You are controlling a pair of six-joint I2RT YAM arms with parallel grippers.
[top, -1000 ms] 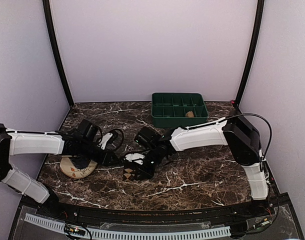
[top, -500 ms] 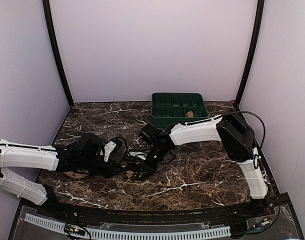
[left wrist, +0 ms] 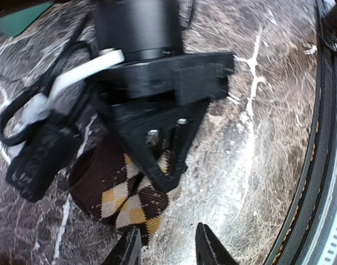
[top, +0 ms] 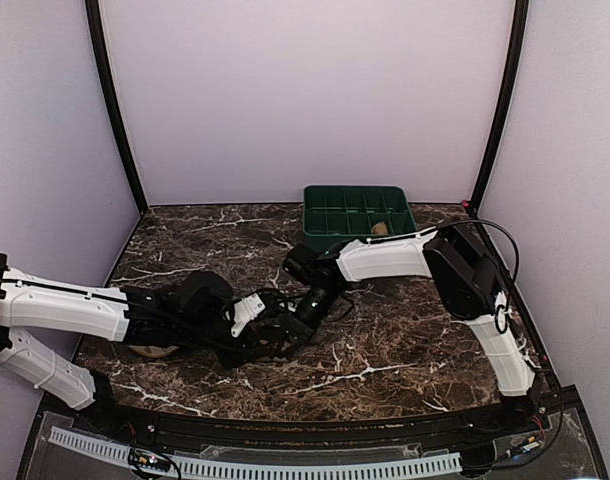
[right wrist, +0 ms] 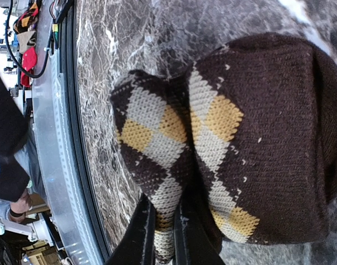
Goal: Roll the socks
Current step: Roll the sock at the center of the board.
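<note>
ARMS MEET OVER A SOCK — a diamond-check sock (right wrist: 251, 138) lies bunched in a brown, cream and yellow lump on the marble table (top: 405, 340), just left of centre in the lower half of the overhead view. The right gripper (right wrist: 164, 221) is clenched on a fold of the sock, with fabric squeezed between its nearly closed fingers. The left gripper (left wrist: 166, 251) hovers just beside the sock — jaws spread, nothing between them. A green tray (top: 325, 240) sits at the table's back edge, upper centre of the overhead view. A cream dish (top: 150, 350) peeks from under the left arm at lower left.
</note>
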